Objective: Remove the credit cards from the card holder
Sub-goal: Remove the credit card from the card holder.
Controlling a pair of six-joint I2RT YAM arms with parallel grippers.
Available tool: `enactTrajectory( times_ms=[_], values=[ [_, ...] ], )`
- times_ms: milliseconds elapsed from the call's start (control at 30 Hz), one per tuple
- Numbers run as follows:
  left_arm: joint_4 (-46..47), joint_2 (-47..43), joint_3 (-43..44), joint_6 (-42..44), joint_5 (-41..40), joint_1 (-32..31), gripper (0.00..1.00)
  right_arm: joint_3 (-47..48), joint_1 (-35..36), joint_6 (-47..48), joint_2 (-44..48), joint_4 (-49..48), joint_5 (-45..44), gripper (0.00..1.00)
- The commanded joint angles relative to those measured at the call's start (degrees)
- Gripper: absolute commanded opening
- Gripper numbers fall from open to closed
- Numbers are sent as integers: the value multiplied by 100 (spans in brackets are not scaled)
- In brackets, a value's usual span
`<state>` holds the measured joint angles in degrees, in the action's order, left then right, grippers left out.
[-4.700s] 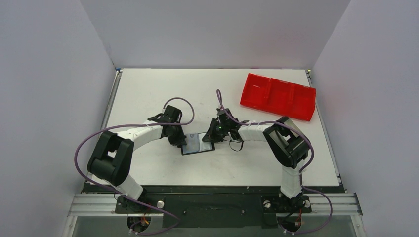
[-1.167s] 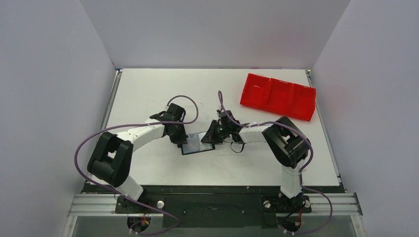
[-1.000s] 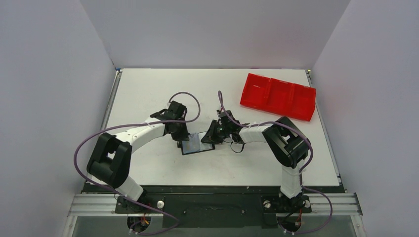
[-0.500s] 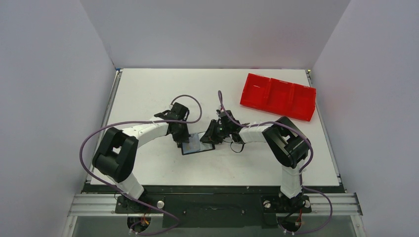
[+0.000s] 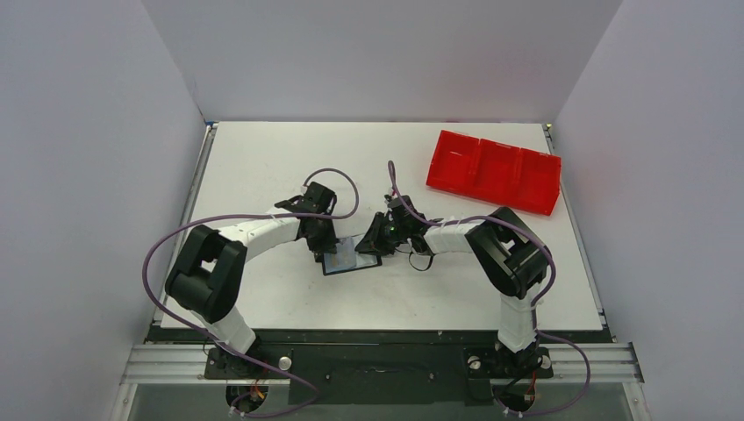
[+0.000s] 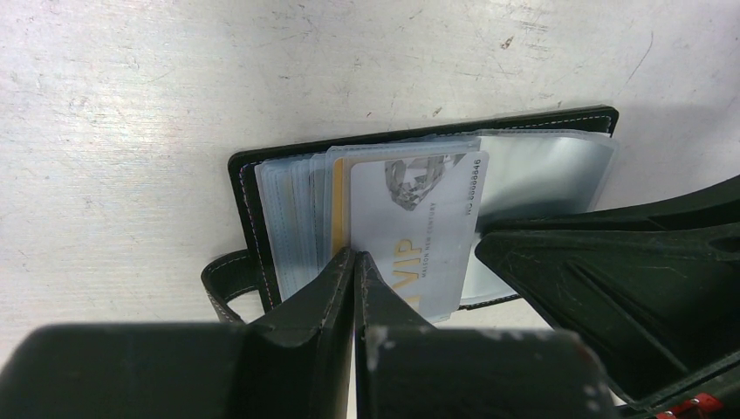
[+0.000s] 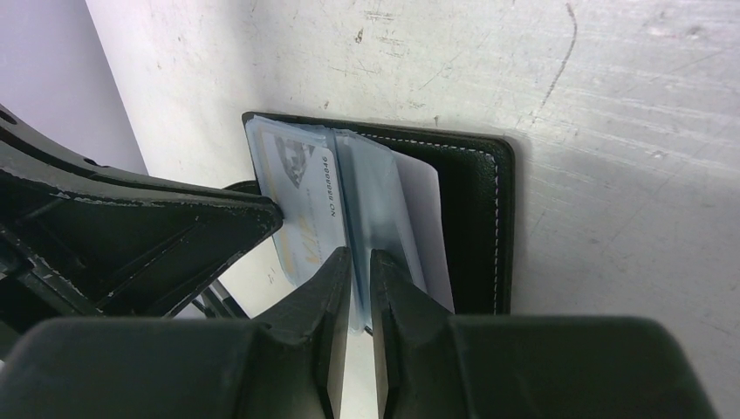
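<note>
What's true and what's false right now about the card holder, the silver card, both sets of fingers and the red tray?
1. The card holder lies open on the table. True.
2. The silver card lies free on the table. False: it lies on the holder's clear sleeves.
3. The left fingers are spread wide. False: they are pressed together at the silver card's near edge.
4. The right fingers are closed on the clear sleeves. True.
5. The red tray sits between the arms. False: it sits at the far right, apart from both.
</note>
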<state>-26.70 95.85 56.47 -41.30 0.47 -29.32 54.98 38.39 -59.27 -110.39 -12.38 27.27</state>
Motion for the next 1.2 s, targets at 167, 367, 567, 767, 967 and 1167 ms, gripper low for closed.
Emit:
enactTrajectory(
  times_ms=[167, 367, 567, 767, 967, 1167],
  values=[
    [114, 334, -122, -69, -93, -107, 0, 180, 74, -174, -177, -421, 89, 11],
    [147, 380, -144, -113, -91, -118, 0, 190, 123, -208, -234, -453, 112, 11],
    [150, 427, -194, -139, -100, -118, 0, 165, 106, -293, -288, -572, 165, 11],
    [86, 432, -270, -196, -176, -91, 0, 89, 49, -341, -215, -630, 112, 1],
    [51, 390, -386, -177, -291, -8, 0, -37, -39, -378, -151, -743, 82, 0],
    [-41, 355, -419, -140, -394, 82, 0, -78, -84, -369, -112, -747, 37, 0]
  ],
)
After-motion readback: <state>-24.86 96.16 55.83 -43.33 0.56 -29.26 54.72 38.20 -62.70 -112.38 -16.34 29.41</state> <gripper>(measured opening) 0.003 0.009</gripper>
